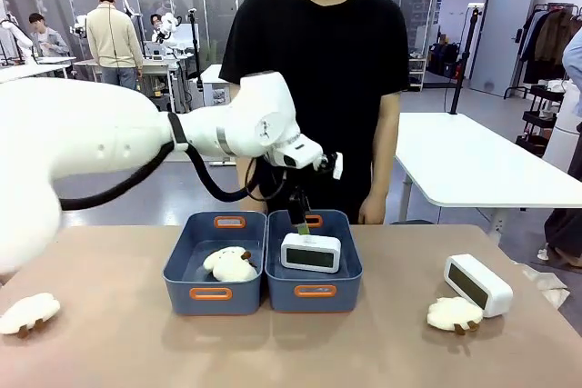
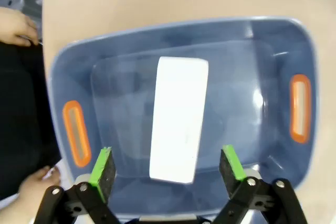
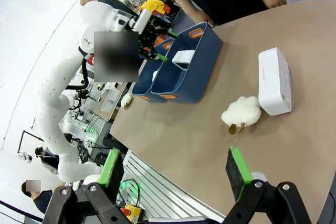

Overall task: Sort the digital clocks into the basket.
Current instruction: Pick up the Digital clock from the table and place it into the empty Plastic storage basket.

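Observation:
One white digital clock (image 1: 311, 252) stands inside the right blue basket (image 1: 314, 291), its display facing the robot's side. My left gripper (image 1: 298, 216) hovers just above it, open; in the left wrist view the green fingertips (image 2: 102, 167) stand wide apart on either side of the clock (image 2: 178, 119), apart from it. The second clock (image 1: 478, 284) lies on the table at the right, also seen as the clock (image 3: 274, 81) in the right wrist view. My right gripper (image 3: 173, 170) is open and holds nothing, well away from that clock.
The identical left basket (image 1: 213, 293) holds a white-and-brown soft object (image 1: 230, 263). More soft objects lie at the table's left (image 1: 27, 313) and beside the second clock (image 1: 455, 314). A person stands at the far edge, one hand (image 2: 16, 27) near the basket.

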